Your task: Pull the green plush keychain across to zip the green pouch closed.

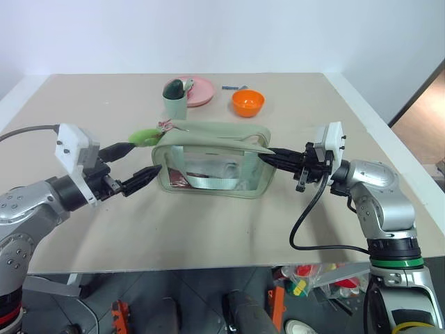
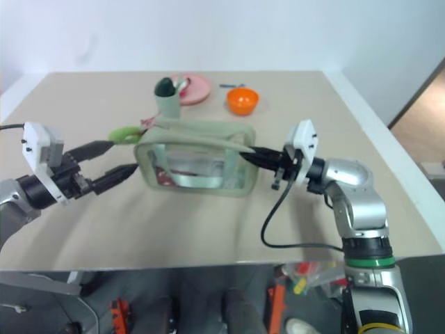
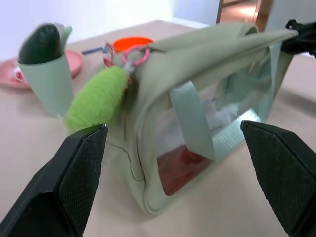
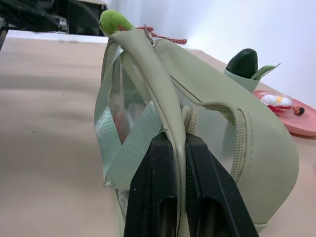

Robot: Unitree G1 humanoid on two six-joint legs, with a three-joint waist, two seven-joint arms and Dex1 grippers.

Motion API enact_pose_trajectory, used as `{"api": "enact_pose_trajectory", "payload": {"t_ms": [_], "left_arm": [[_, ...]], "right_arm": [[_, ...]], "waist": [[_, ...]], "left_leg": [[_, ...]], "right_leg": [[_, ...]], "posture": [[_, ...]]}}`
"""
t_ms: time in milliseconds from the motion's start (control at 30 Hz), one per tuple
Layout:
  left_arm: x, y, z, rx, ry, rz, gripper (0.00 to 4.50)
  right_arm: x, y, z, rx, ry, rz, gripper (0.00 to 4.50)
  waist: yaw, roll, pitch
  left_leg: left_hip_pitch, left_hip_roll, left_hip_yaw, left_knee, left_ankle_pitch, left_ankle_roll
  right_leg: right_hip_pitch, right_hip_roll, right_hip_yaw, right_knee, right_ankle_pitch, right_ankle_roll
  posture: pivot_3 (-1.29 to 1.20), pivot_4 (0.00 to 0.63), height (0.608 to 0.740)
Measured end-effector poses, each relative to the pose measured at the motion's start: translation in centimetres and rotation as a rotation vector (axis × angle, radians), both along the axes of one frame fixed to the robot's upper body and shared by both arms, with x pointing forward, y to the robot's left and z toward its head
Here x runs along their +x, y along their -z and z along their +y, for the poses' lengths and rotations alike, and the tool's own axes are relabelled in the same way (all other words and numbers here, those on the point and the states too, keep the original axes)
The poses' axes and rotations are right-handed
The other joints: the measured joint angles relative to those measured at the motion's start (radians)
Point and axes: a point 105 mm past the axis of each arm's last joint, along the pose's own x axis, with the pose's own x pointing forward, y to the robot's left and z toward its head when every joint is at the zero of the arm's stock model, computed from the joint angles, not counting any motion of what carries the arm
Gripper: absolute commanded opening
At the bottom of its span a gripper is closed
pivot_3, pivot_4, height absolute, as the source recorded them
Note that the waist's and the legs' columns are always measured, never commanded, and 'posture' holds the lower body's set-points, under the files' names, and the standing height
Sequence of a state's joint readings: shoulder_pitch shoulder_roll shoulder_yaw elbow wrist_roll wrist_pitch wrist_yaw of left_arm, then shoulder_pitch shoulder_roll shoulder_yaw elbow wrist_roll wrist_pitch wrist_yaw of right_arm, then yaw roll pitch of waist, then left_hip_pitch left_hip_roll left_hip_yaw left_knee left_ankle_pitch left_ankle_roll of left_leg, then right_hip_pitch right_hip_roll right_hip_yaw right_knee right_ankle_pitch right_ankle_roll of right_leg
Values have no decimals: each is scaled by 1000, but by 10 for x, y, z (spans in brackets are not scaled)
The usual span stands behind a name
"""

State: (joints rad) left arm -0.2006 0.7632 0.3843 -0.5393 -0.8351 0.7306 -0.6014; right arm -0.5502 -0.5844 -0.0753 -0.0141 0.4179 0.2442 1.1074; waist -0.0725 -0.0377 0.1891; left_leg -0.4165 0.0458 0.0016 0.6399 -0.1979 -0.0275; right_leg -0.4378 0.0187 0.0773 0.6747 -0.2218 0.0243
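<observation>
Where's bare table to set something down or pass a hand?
Free: the near strip of the table in front of the pouch, between the two arms, and the far left corner beyond the keychain. Also the right edge past the orange bowl. Crowded: behind the pouch, where the cup, pink plate and bowl cluster.

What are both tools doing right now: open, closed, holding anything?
Left tool: open, empty, at the green pouch end where the green plush keychain hangs.
Right tool: shut on the pouch's top edge at the opposite end.
</observation>
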Motion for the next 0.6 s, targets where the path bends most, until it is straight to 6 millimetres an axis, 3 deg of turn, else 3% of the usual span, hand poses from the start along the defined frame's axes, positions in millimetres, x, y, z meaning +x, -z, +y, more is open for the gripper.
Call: {"api": "enact_pose_trajectory", "payload": {"t_ms": [333,467,600], "left_arm": [[-28,-17,-44,-17,183,-23,4500],[-20,-25,-35,-30,95,-62,4500],[-8,-17,-3,-35,-67,-66,4500]], "right_arm": [[1,-1,4,-21,-6,-13,79],[2,1,6,-29,-12,-8,79],[3,2,8,-33,-16,-8,79]], "waist": [[-1,0,0],[-3,0,0],[-6,0,0]], "left_leg": [[2,1,0,-1,1,-1],[8,1,1,-2,1,-1],[11,1,1,-4,1,-1]], "right_leg": [[1,1,1,0,0,0],[5,3,3,1,0,-1],[5,5,5,2,-1,-4]], "posture": [[0,150,740],[0,150,740],[0,150,740]]}}
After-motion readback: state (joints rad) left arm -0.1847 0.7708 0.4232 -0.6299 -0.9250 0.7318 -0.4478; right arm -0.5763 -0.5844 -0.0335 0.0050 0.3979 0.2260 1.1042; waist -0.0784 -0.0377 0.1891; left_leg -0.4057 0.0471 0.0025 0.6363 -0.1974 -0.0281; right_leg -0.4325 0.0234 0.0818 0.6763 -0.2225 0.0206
